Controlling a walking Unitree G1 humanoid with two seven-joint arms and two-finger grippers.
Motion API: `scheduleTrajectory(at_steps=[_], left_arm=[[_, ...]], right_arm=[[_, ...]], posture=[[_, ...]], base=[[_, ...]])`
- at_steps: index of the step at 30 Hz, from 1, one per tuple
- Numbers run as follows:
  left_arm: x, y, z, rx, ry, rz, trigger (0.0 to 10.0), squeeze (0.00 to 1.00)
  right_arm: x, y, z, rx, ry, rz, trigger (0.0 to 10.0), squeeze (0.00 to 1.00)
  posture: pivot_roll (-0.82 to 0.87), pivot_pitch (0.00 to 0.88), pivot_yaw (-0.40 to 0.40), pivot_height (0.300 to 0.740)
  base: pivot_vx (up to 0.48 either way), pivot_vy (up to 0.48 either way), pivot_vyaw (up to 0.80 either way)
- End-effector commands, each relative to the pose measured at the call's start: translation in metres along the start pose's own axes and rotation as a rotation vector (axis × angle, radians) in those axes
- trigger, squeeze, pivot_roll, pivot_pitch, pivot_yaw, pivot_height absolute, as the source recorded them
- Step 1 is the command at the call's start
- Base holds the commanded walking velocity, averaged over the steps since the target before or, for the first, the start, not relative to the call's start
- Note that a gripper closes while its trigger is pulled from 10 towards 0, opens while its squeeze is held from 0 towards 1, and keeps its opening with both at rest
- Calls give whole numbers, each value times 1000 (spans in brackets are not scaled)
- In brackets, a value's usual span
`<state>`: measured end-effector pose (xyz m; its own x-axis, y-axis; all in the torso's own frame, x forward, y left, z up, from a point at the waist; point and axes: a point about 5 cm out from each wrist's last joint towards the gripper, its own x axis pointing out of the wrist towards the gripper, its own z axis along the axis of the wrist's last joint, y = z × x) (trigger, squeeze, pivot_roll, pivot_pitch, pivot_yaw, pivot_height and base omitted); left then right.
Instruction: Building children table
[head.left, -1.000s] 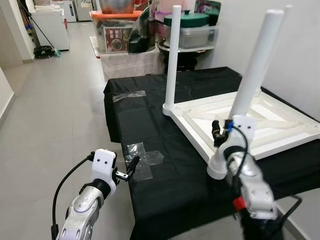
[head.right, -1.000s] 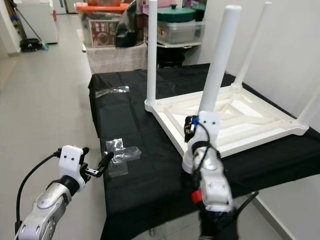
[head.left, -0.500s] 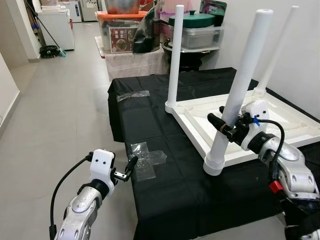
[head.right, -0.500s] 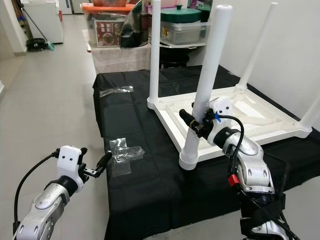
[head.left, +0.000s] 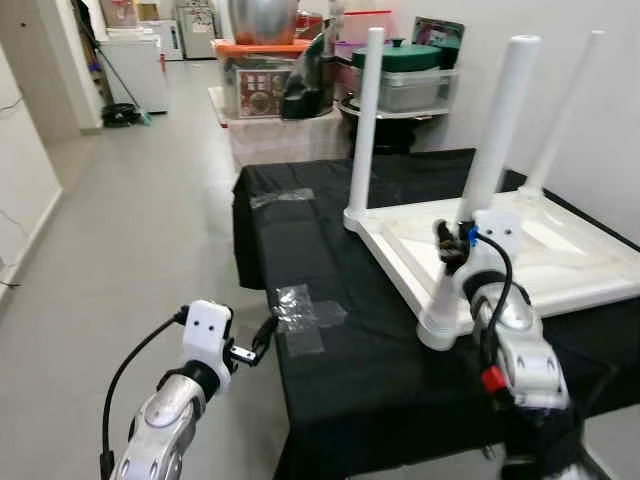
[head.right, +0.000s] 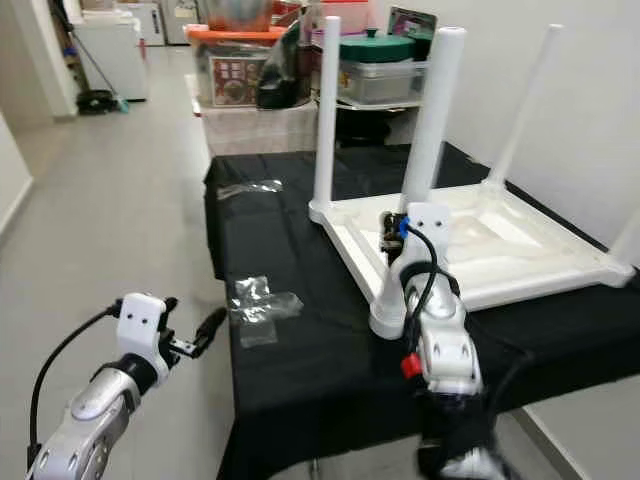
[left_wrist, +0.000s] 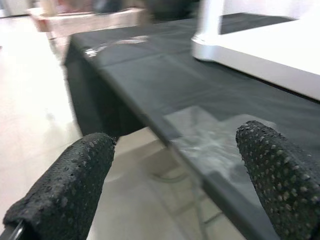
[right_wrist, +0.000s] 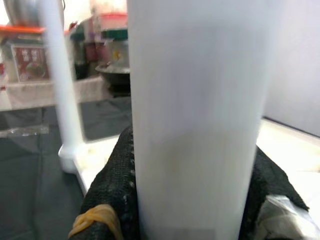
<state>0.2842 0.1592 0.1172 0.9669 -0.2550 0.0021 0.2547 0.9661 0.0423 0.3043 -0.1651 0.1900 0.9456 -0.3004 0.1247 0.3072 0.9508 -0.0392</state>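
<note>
A white children's table (head.left: 560, 272) lies upside down on a black-clothed table (head.left: 330, 235), with its legs pointing up. My right gripper (head.left: 450, 245) is shut on the near leg (head.left: 492, 150), low on it, just above the frame's front corner. In the right wrist view that leg (right_wrist: 195, 115) stands between the black fingers (right_wrist: 112, 190). Another leg (head.left: 365, 125) rises at the far left corner and a third leg (head.left: 562, 110) at the back. My left gripper (head.left: 262, 335) hovers open off the cloth's left edge, over the floor, holding nothing.
Two patches of clear tape (head.left: 305, 312) (head.left: 282, 197) stick to the cloth left of the white table. Storage boxes and pots (head.left: 270, 80) crowd the back. A white wall runs along the right. Open grey floor (head.left: 130, 230) stretches to the left.
The view has shifted. My right wrist has swung from the leg's right side back to its front, still gripping it. The left arm has held its place.
</note>
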Motion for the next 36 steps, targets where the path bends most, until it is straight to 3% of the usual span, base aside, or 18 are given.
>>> scheduleTrajectory(at_steps=[1, 3, 4, 6, 7, 8, 12, 14, 15, 17, 21, 25, 26, 27, 28, 29, 34, 36], left_arm=[[2, -3, -2, 11, 16, -13, 10000, 0], [2, -3, -2, 12, 18, -12, 10000, 0], [2, -2, -2, 12, 18, -9, 10000, 0], [2, -2, -2, 10, 17, -5, 10000, 0], [2, -2, -2, 7, 15, -1, 10000, 0], [2, -2, -2, 6, 16, 1, 10000, 0], [1, -2, -3, 5, 17, 3, 10000, 0], [0, -2, -4, 5, 18, 4, 10000, 0], [0, -1, -4, 4, 18, 6, 10000, 0], [0, -1, -3, 4, 17, 7, 10000, 0], [1, 0, -2, 10, 12, 1, 10000, 0], [3, 0, 0, 13, 6, -2, 10000, 0], [3, 1, 0, 14, 5, -2, 10000, 0], [3, 1, 0, 14, 5, -2, 10000, 0], [3, 1, 0, 14, 5, -1, 10000, 0], [2, 1, 0, 15, 5, -1, 10000, 0], [2, 1, -1, 16, 6, 0, 10000, 0], [1, 1, -1, 17, 8, -1, 10000, 0]], right_arm=[[-2, 2, -27, -63, 156, 0, 549, 0], [0, 4, -27, -61, 161, 9, 549, 0], [4, 10, -27, -62, 165, 63, 10000, 0], [10, 12, -23, -21, 149, 104, 10000, 0], [17, 11, -8, 19, 51, 147, 10000, 0], [23, 4, -2, 39, 25, 146, 10000, 1000], [30, -5, 3, 72, 19, 135, 10000, 1000], [37, -7, 11, 85, 15, 255, 10000, 1000], [41, -11, 18, 83, -21, 369, 10000, 0], [43, -16, 25, 86, -54, 460, 10000, 0], [41, -32, 27, -79, -92, 801, 10000, 0], [44, -34, 17, -106, -44, 882, 9961, 0], [45, -35, 14, -111, -34, 880, 4980, 0], [45, -35, 14, -111, -34, 880, 4980, 0], [47, -35, 13, -113, -33, 873, 3608, 0], [48, -35, 11, -89, -29, 851, 0, 0], [54, -37, 2, -143, 20, 697, 0, 0], [65, -49, -4, -142, 69, 341, 0, 0]], posture=[[39, 0, -27, 740], [39, 0, -27, 740], [39, 0, -30, 740], [39, 0, -32, 740], [41, 0, -38, 740], [40, 0, -38, 740], [40, 0, -39, 740], [40, 0, -39, 740], [42, 0, -43, 740], [42, 0, -40, 740], [43, 0, -37, 740], [45, 0, -38, 740], [45, 0, -38, 740], [45, 0, -38, 740], [48, 0, -40, 740], [48, 0, -40, 740], [50, 0, -37, 740], [48, 0, -35, 740]], base=[[0, 0, 0], [0, 0, 0], [0, 0, 0], [0, 0, 0], [0, 0, 0], [0, 0, 0], [0, 0, 0], [0, 0, 0], [0, 0, 0], [0, 0, 0], [0, 0, 0], [0, 0, 0], [0, 0, 0], [0, 0, 0], [0, 0, 0], [0, 0, 0], [0, 0, 0], [0, 0, 0]])
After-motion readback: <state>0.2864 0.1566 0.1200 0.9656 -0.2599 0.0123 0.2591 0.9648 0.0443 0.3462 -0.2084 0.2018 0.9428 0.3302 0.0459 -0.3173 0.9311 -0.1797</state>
